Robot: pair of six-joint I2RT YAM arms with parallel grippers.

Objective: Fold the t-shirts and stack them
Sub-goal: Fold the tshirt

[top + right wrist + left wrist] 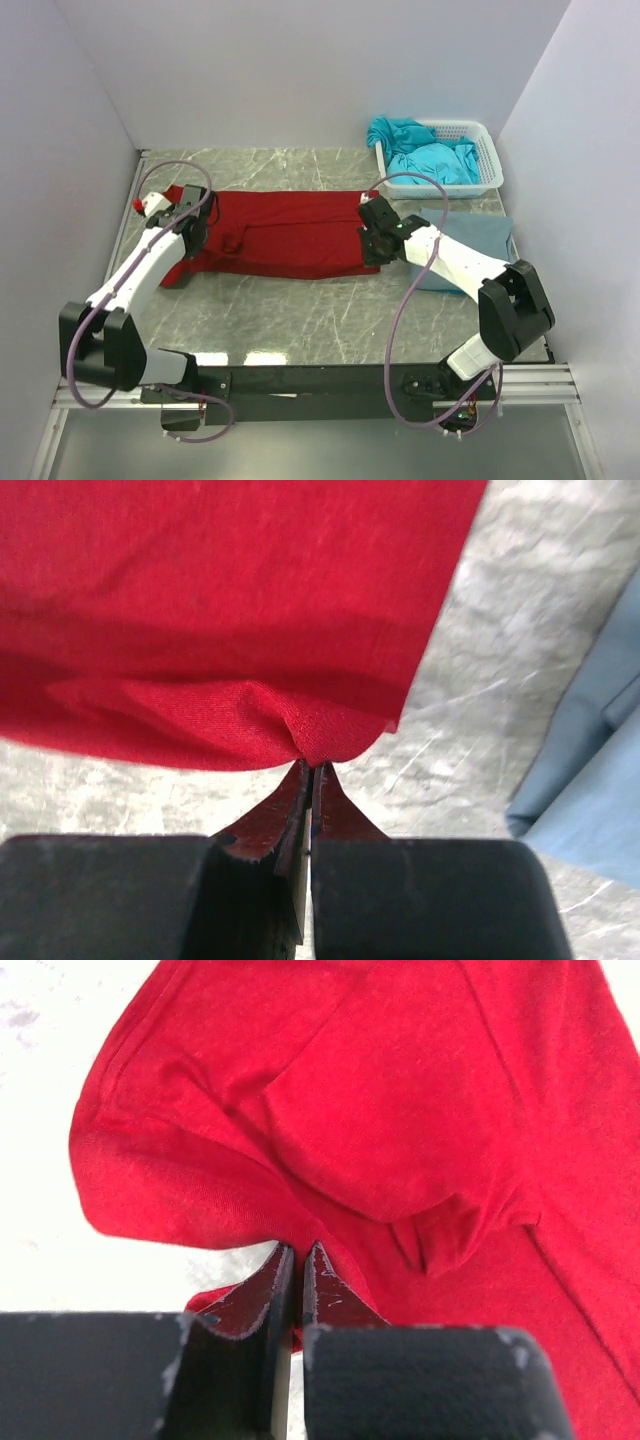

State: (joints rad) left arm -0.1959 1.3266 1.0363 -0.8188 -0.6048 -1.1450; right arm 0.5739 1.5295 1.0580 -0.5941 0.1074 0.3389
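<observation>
A dark red t-shirt (290, 235) lies across the middle of the marble table, its near edge held up by both grippers. My left gripper (200, 240) is at its left end, beside a sleeve. In the left wrist view that gripper (298, 1250) is shut on a fold of the red t-shirt (400, 1110). My right gripper (368, 255) is at the shirt's right end. It (311, 767) is shut on the hem near a corner of the red t-shirt (220, 600), which puckers at the tips. A grey-blue t-shirt (480, 245) lies folded on the right, partly under my right arm. Turquoise t-shirts (425, 150) fill the basket.
The white lattice basket (490, 165) stands at the back right corner. White walls close in the table on three sides. Bare marble (300, 310) runs between the red shirt and the arm bases. The grey-blue t-shirt (590, 790) lies just right of my right gripper.
</observation>
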